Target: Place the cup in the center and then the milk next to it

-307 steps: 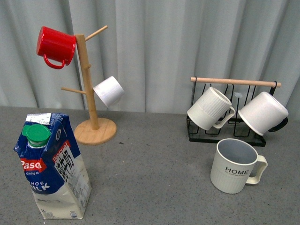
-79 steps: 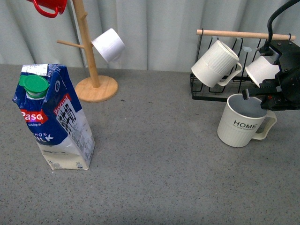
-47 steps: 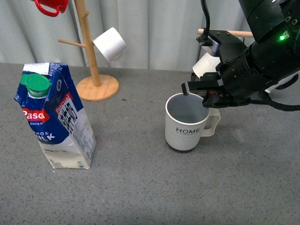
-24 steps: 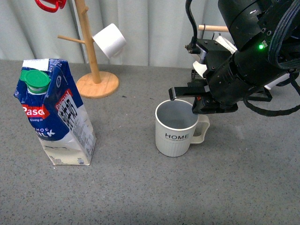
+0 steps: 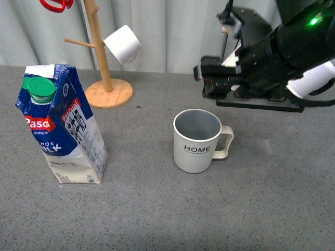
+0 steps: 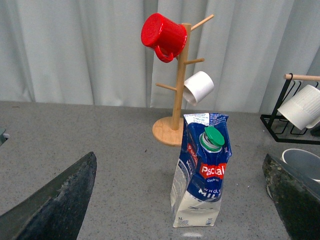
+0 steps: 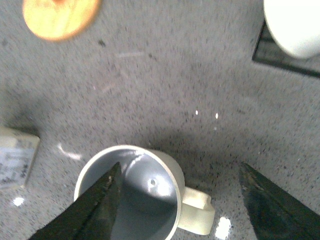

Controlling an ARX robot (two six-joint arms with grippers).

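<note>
Cup [image 5: 198, 141] stands upright on the grey table [image 5: 157, 209], "HOME" lettering toward the robot, handle on the robot's right. Nothing touches it.

Milk [image 5: 63, 130] is upright, well apart from the cup on its left, green cap [image 5: 38, 88] on.

Right gripper [image 7: 180, 167] hangs above the cup and a little behind it. Its jaws are spread wide and hold nothing. In the wrist view the cup rim sits between the two dark fingers. In the front view the fingers merge into the black bulk of the arm and are hard to separate.

Left gripper [image 6: 180, 156]: only two dark fingertips show, at the frame edges. Jaws are spread and empty, with the milk seen between them at a distance.

Behind the cup to the right is a black wire rack [image 5: 261, 103], mostly hidden by the right arm. The white mug with a black handle [image 5: 314, 78] is partly seen.

Behind the cup to the left is a wooden mug tree [image 5: 99, 52] with a plain white mug [image 5: 122, 44]. The red mug [image 6: 162, 34] is cut off in the front view and whole in the left wrist view.
</note>
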